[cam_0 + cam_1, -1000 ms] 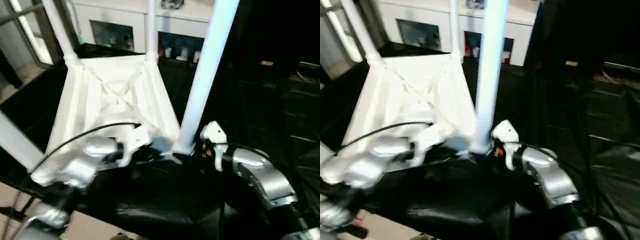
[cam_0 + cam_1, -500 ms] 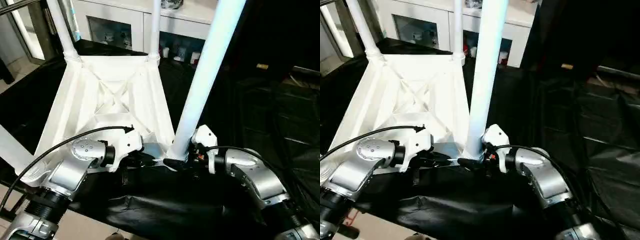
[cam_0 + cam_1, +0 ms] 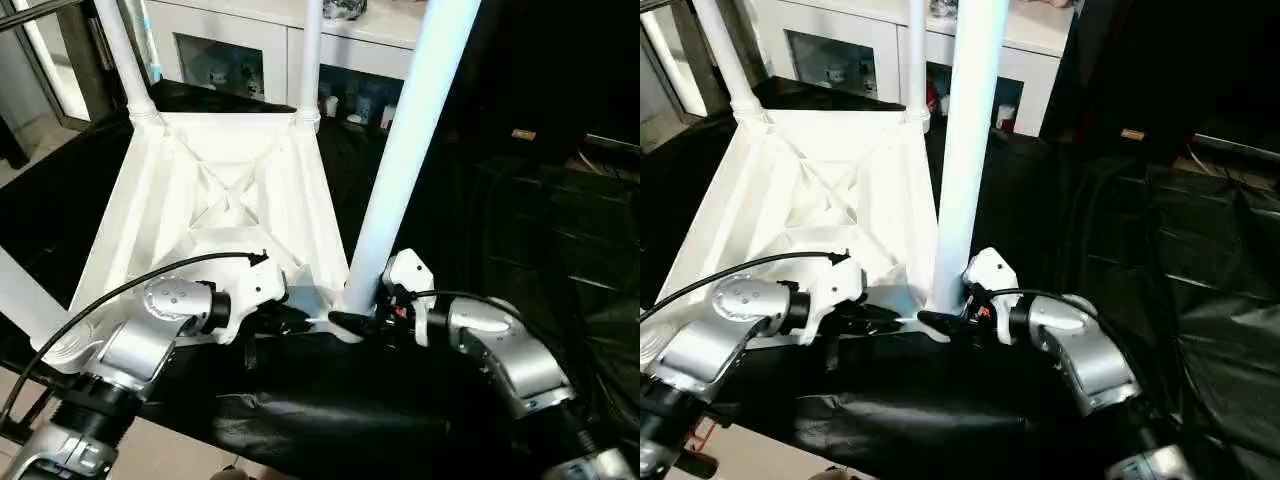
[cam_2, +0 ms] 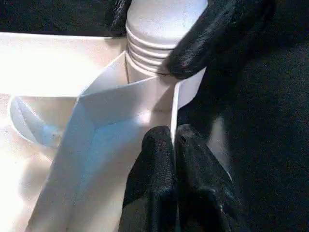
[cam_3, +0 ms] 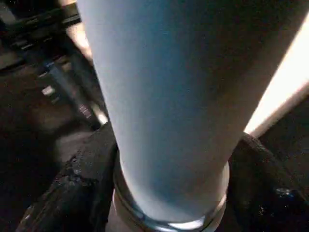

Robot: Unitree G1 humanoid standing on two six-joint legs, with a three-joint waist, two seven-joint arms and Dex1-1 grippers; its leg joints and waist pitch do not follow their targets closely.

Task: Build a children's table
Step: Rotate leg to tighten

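Observation:
The children's table lies upside down on black cloth, its white top (image 3: 225,190) showing the ribbed X-braced underside. Two legs stand in the far corners, at the left (image 3: 120,50) and the right (image 3: 310,50). A third leg (image 3: 25,300) slants past the near left edge. The near right leg (image 3: 410,150) rises from its corner socket. My left gripper (image 4: 173,164) is shut on the top's thin rim right beside that socket. My right gripper (image 5: 169,193) is closed around that leg's base, one black finger (image 5: 82,183) on each side of it.
A white glass-door cabinet (image 3: 350,50) stands behind the table. Black cloth (image 3: 330,410) covers the work surface and drapes over its near edge. A black cable (image 3: 120,290) arcs over my left forearm. Black cloth (image 3: 560,150) fills the right side.
The right gripper's fingers have drawn in around the base of the near right leg. The left gripper keeps its pinch on the rim. The view has steadied.

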